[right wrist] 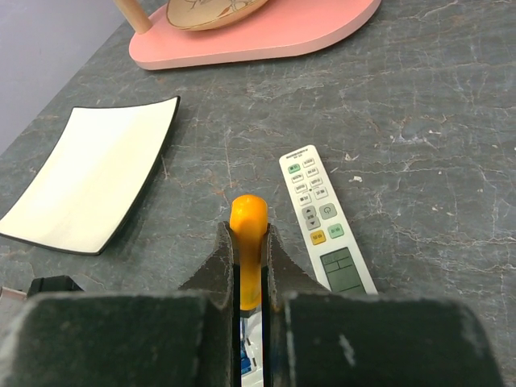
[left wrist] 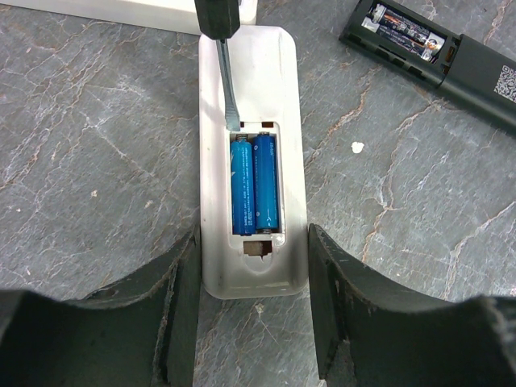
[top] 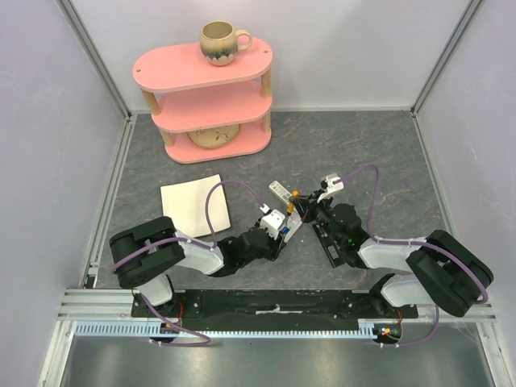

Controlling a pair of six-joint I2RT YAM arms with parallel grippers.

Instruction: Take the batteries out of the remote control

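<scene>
A: Grey, stone-veined table [top: 363,153], a pink shelf [top: 211,97] at the back. Where do the batteries sit?

B: In the open bay of the white remote [left wrist: 290,121], which lies back-up on the table. Two blue batteries [left wrist: 255,184] lie side by side, both seated.

A: And the arms?

B: The left gripper [left wrist: 254,270] straddles the remote's near end. It is half spread and apparently pressed against both long edges, so it looks clamped on the remote. The right gripper [right wrist: 248,250] is squeezed together on the orange handle of a screwdriver [right wrist: 247,218]. The blade tip is at the far end of the left cell.

A: What worries you?

B: The tip meets a rounded surface. If it pushes down rather than under, it likely skids off the cell and digs into the bay wall.

A: And if the lever works?

B: A freed cell may jump out and roll. The black remote [left wrist: 476,72] and a button-side-up remote [right wrist: 322,218] lie near, and it could lodge against either.

A: The hold itself?

B: Only the near end is gripped. A sideways pry would probably pivot the far end. The slim handle could also twist between the jaws, and the tip would lose its aim.
</scene>
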